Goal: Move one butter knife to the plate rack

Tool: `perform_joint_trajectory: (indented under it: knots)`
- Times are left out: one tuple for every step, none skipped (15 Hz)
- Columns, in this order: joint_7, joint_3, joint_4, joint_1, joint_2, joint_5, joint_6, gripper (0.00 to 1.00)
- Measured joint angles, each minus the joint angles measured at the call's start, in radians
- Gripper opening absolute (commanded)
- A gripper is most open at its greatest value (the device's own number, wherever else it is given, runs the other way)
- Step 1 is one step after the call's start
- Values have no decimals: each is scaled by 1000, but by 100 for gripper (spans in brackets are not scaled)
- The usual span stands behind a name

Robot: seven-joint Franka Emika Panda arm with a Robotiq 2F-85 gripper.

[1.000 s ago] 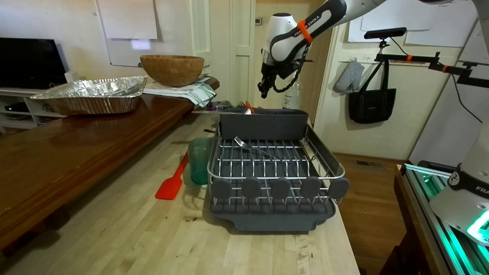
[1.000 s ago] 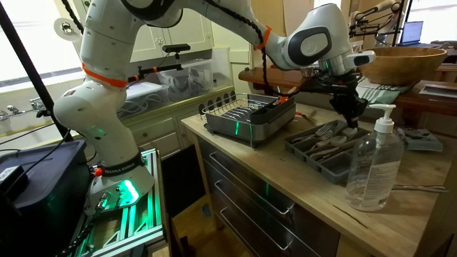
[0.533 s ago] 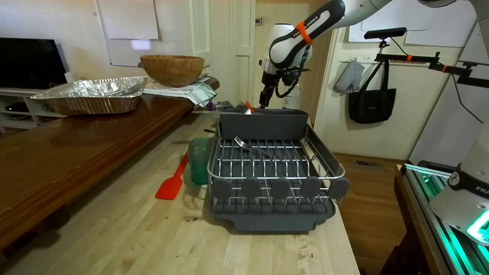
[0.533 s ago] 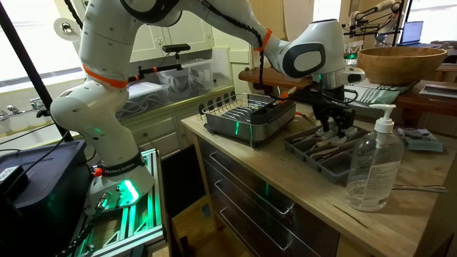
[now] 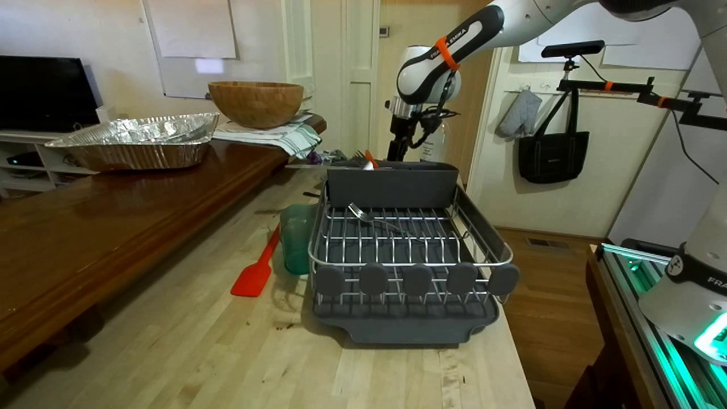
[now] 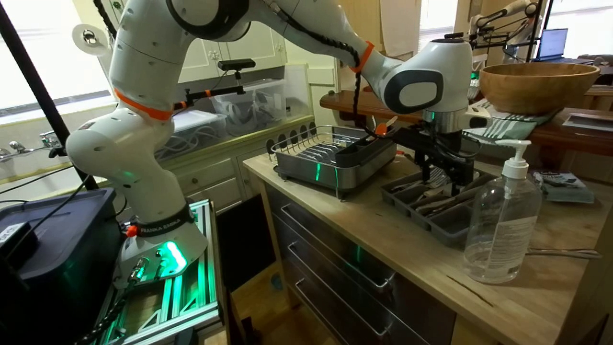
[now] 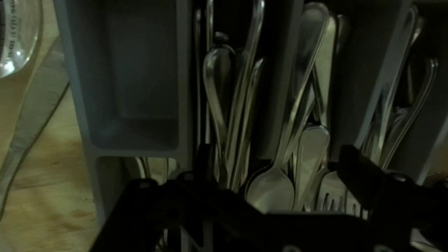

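The dark grey plate rack stands on the counter, its silver wire grid holding a fork. My gripper points straight down over the grey cutlery tray. In the wrist view the gripper is open, one finger above a compartment of slim metal handles, the other finger near the forks. Those handles may belong to butter knives, but their far ends are hidden by the gripper. A spoon and a fork lie below the gap; nothing is held.
A clear pump bottle stands close beside the tray. A flat metal utensil lies on the counter there. A green cup and a red spatula lie beside the rack. A wooden bowl sits on the higher table.
My gripper has gone from shut to open. It has turned to point straight down and come lower over the cutlery tray. The rack and its fork have stayed put.
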Motion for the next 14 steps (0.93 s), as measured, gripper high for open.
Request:
perform_joint_trajectory:
  knots:
    - [-11, 9, 21, -6, 16, 17, -17, 59]
    - [-19, 15, 44, -11, 31, 29, -36, 63]
    - [-22, 18, 67, -13, 46, 38, -55, 64]
    - [-22, 20, 92, -15, 62, 48, -76, 66]
    - [-22, 22, 117, -18, 77, 60, -99, 68]
    - [-22, 23, 141, -23, 92, 71, -122, 68]
    - [-22, 23, 166, -29, 107, 80, -147, 68]
    - [-21, 23, 191, -35, 120, 91, -173, 68]
    - [-20, 22, 215, -43, 132, 100, -196, 66]
    - [-18, 21, 236, -51, 144, 107, -218, 66]
    - [-15, 20, 256, -60, 157, 111, -236, 64]
    - [-11, 19, 274, -67, 171, 113, -252, 64]
    - [-6, 17, 291, -73, 184, 113, -266, 64]
    - [-1, 17, 306, -78, 196, 115, -274, 64]
